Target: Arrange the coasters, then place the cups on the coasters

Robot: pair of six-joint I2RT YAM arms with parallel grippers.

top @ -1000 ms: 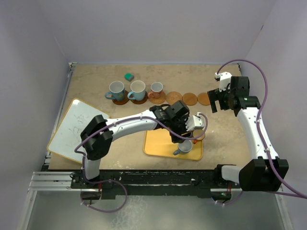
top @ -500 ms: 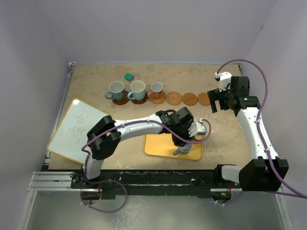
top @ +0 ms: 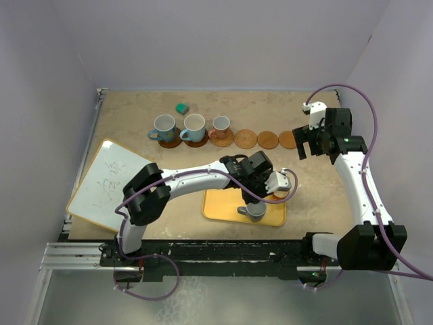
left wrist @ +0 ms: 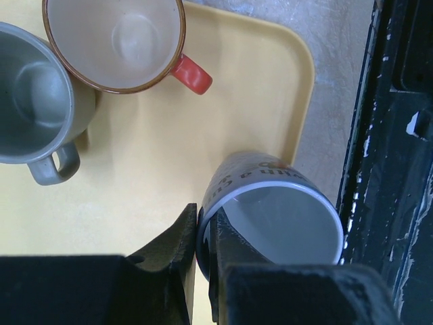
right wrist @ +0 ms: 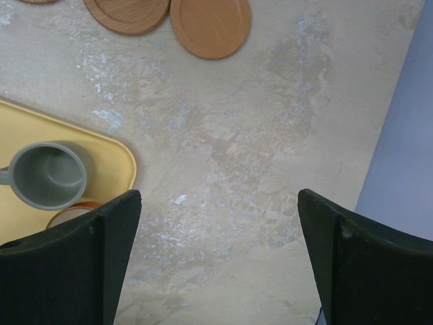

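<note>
Grey mug (left wrist: pixel 34 101) cropped at frame edge, print on pale mug (left wrist: pixel 277 217) — possibly lettering — unreadable, brown-rimmed cup (right wrist: pixel 67 215) slightly cropped.

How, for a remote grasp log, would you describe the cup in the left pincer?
On the yellow tray, at its edge, is the cup in the left pincer. Unlike the grey mug and red-handled mug, it has a white lip and lettering.
</note>
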